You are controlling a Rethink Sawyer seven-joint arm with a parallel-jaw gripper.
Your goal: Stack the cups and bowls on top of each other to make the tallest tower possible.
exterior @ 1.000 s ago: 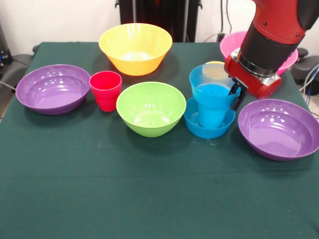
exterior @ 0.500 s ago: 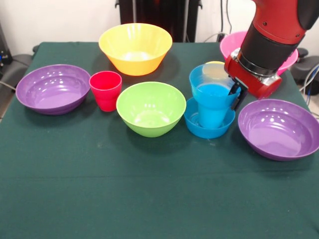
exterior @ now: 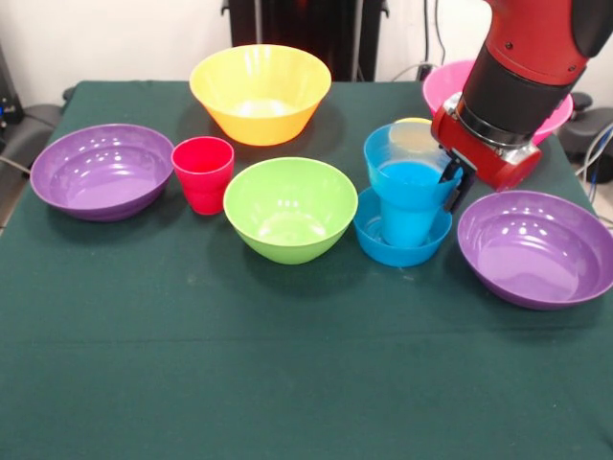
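Front view, tower: small blue bowl (exterior: 402, 240) holding a blue cup (exterior: 407, 225), another blue bowl (exterior: 407, 165) on top (toward the table's (exterior: 287, 374) right edge).
Gripper (exterior: 453, 182): at that upper bowl's right rim; grip cannot be told.

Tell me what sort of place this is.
Probably a robotics lab or test bench, not a kitchen. A red and black robot arm reaches over a table with a dark green cloth, toy-coloured plastic bowls such as the lime green bowl are laid out, and cables hang at the edge.
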